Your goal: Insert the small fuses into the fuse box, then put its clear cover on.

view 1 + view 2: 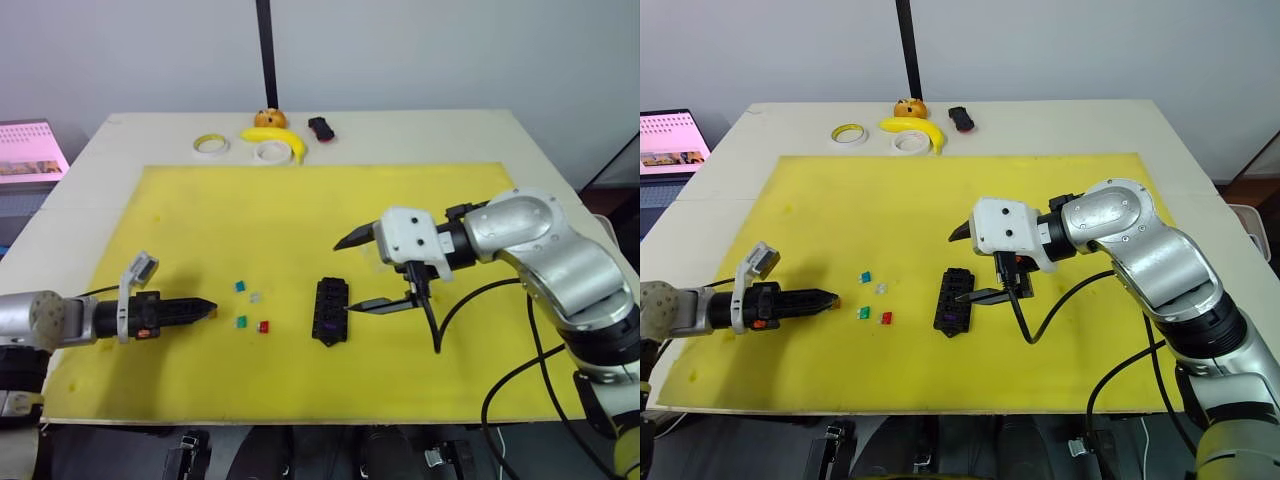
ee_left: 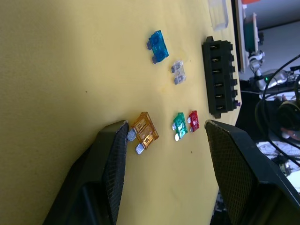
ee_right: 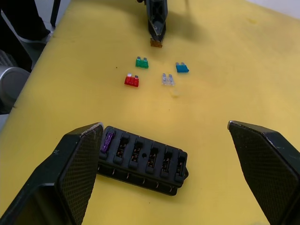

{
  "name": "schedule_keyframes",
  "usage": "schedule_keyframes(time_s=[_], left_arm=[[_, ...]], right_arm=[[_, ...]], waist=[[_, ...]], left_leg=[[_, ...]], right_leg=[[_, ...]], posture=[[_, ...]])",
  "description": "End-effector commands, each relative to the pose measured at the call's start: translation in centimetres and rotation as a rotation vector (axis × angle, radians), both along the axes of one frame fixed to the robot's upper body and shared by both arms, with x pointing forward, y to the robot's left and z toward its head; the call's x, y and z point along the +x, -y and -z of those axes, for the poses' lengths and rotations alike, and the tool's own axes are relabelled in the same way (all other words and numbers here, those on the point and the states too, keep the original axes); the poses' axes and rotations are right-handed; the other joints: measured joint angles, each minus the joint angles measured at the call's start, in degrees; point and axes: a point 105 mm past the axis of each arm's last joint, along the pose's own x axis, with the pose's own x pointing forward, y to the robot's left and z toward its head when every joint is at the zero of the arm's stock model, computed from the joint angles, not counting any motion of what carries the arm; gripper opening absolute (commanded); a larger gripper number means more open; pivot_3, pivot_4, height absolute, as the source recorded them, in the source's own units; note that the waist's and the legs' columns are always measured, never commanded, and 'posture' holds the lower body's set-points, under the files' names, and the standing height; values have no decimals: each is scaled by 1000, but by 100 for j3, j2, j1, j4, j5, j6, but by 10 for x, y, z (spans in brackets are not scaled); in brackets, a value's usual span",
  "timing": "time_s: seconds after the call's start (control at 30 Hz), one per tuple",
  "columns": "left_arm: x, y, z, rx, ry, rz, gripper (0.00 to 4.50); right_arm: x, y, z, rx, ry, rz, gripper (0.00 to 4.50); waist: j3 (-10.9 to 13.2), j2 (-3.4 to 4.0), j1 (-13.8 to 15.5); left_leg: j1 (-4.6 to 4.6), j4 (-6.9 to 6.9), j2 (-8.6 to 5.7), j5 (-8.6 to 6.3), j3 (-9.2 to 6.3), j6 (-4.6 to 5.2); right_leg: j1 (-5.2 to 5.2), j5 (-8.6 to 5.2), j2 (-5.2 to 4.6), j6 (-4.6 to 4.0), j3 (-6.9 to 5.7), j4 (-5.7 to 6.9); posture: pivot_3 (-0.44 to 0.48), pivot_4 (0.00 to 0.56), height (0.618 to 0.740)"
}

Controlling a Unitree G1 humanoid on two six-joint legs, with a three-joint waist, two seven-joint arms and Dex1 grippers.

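My left hand (image 1: pixel 205 308) lies low over the yellow mat (image 1: pixel 300 210), fingers parted and holding nothing; in the left wrist view the yellow fuse (image 2: pixel 144 132) lies on the mat between them, just beside one fingertip (image 2: pixel 117 140). Just beyond it, toward the mat's middle, lie the green fuse (image 1: pixel 241 322) and the red fuse (image 1: pixel 263 326) side by side, and a little farther back the teal fuse (image 1: pixel 240 286) and the grey-clear fuse (image 1: pixel 255 296), all four flat on the mat and apart from each other. The fuse box (image 1: pixel 331 310) sits right of them, near the mat's centre, slots facing up. The purple fuse (image 3: pixel 108 140) is seated in the end slot nearest me; the other slots look unfilled in the right wrist view. My right hand (image 1: pixel 355 272) hovers at the box's right side, fingers spread wide and gripping nothing, both fingertips raised well above the mat. A clear cover (image 2: pixel 218 14) shows past the box in the left wrist view, lying on the mat. At the worktop's (image 1: pixel 560 190) far edge are two tape rolls (image 1: pixel 211 145), a banana (image 1: pixel 280 139), an orange object (image 1: pixel 270 118) and a small black-red object (image 1: pixel 320 128).
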Motion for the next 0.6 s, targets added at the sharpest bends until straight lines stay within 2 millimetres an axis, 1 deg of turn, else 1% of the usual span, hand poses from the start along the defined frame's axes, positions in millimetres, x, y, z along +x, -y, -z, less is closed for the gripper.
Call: schedule_keyframes(time_s=[0.03, 0.07, 0.47, 0.57, 0.6], left_arm=[[-8, -4, 18, 48, -61, -4, 1919], [-8, -5, 19, 50, -60, -6, 1460], [-13, -12, 29, 81, -62, -18, 1460], [-13, -13, 30, 89, -60, -21, 611], [-13, -13, 31, 93, -58, -21, 140]], right_arm=[[-4, -2, -8, 2, 44, -25, 4500], [-4, -3, -8, 2, 44, -26, 4500], [-4, -5, -8, 4, 46, -35, 4500], [-4, -5, -8, 6, 46, -37, 4500], [-4, -5, -8, 6, 46, -38, 4500]], waist=[[0, 0, -5], [0, 0, -6], [0, 1, -25], [-1, 1, -31], [-1, 1, -30]], left_leg=[[0, 0, 0, 0, 0, 0], [0, 0, 0, 0, 0, 0], [0, -2, 1, -1, 0, 0], [0, -3, 2, -1, 0, 0], [0, -3, 2, -1, 0, 0]], right_leg=[[0, 0, 0, 0, 0, 0], [-1, 0, 0, 0, 0, 0], [-3, 0, -4, -1, 2, -2], [-4, 0, -6, -1, 3, -2], [-5, 0, -6, -1, 4, -2]], posture=[[0, 150, 740], [0, 150, 740], [0, 150, 740], [0, 150, 740], [0, 150, 740]])
